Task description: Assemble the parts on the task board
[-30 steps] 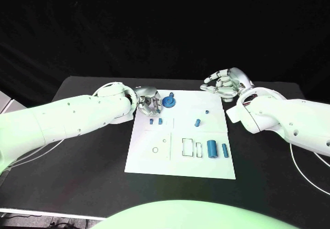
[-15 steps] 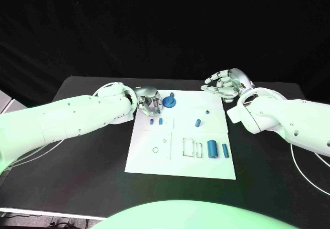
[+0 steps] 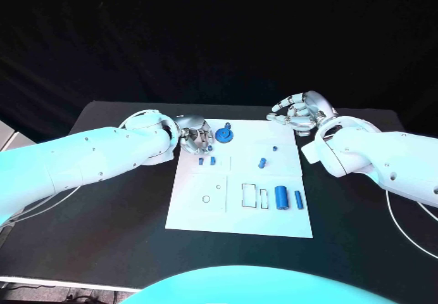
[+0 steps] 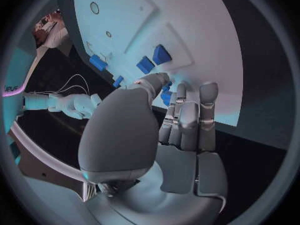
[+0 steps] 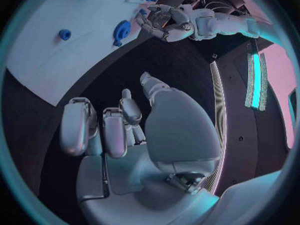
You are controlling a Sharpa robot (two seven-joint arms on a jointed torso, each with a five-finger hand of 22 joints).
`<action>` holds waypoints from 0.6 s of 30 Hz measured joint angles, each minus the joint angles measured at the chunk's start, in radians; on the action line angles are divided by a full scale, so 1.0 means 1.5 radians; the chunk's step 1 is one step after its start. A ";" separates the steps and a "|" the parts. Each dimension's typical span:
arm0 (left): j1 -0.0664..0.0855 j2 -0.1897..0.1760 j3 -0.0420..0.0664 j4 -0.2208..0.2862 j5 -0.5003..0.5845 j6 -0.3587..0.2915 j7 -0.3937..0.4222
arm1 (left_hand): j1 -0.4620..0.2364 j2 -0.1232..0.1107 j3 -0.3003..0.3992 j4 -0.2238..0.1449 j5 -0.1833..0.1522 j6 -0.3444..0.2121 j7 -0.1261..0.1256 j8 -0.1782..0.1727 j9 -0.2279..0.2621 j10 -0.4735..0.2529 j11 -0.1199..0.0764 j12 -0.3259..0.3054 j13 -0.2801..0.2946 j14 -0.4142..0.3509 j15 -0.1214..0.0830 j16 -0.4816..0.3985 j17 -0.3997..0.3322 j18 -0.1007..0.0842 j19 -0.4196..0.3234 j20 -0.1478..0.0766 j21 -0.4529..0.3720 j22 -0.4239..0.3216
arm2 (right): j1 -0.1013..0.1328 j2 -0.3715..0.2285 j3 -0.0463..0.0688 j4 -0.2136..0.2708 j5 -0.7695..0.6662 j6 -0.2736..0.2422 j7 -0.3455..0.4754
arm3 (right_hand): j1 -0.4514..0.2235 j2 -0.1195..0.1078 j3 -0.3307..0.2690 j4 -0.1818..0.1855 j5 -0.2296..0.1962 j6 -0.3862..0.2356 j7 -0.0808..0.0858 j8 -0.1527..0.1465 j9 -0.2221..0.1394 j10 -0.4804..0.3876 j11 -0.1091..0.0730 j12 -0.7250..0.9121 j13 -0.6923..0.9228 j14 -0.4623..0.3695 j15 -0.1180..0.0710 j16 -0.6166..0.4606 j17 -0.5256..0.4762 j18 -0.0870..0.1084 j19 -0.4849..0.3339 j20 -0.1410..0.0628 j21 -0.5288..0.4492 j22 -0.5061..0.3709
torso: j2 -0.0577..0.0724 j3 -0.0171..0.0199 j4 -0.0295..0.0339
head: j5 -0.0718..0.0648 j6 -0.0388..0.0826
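Black counter (image 3: 109,215) carries the white task board (image 3: 239,215). Left hand (image 3: 195,140) hovers over the board's far corner, fingers curled in; whether it pinches anything I cannot tell. A blue gear-like part (image 3: 225,134) sits just beside its fingertips. Right hand (image 3: 297,111) is off the board's other far corner, curled around nothing.

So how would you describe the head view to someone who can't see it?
A white task board lies on a black table with small blue parts on it. The left hand is at the board's far left corner beside a blue gear; the right hand is at its far right corner.
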 measured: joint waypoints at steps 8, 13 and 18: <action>-0.002 -0.024 0.009 0.013 0.006 -0.005 0.002 | 0.003 0.003 -0.012 -0.001 0.000 0.003 0.008 -0.003 0.006 -0.041 0.010 0.007 0.011 -0.032 0.008 -0.016 -0.050 0.000 -0.028 0.006 -0.026 -0.036 | -0.001 -0.004 0.000 -0.003 -0.013 0.011 -0.005 | 0.043 -0.002 0.022 0.001 0.000 -0.017 0.000 0.000 -0.009 -0.145 0.006 -0.312 -0.257 0.002 0.002 -0.044 -0.014 0.011 -0.013 0.007 -0.070 -0.007 | 0.000 0.0000 -0.0003 | -0.001 0.001; -0.002 -0.057 0.022 0.020 0.070 -0.016 0.020 | 0.011 0.011 -0.001 -0.004 0.000 0.023 0.020 0.006 0.012 -0.054 0.014 0.015 0.015 -0.072 0.012 -0.045 -0.121 0.000 -0.068 0.005 -0.063 -0.091 | -0.001 -0.012 0.000 -0.010 -0.051 0.041 -0.007 | 0.073 -0.020 0.093 -0.008 0.000 -0.009 0.001 -0.020 -0.021 -0.145 0.007 -0.497 -0.429 0.001 0.009 -0.047 -0.012 0.011 -0.008 0.011 -0.065 -0.002 | 0.000 0.0003 -0.0008 | -0.006 0.003; -0.002 -0.099 0.028 0.035 0.213 -0.024 0.069 | 0.013 0.014 0.006 -0.007 0.000 0.038 0.035 0.012 0.015 -0.044 0.012 0.048 0.031 -0.168 0.010 -0.120 -0.251 0.000 -0.103 0.003 -0.099 -0.110 | -0.001 -0.023 0.000 -0.015 -0.140 0.099 -0.007 | 0.075 -0.037 0.135 -0.026 0.000 0.008 0.012 -0.045 -0.031 -0.133 0.019 -0.620 -0.555 0.002 0.017 -0.040 -0.015 0.011 0.000 0.016 -0.005 0.001 | 0.000 0.0006 -0.0009 | -0.019 0.010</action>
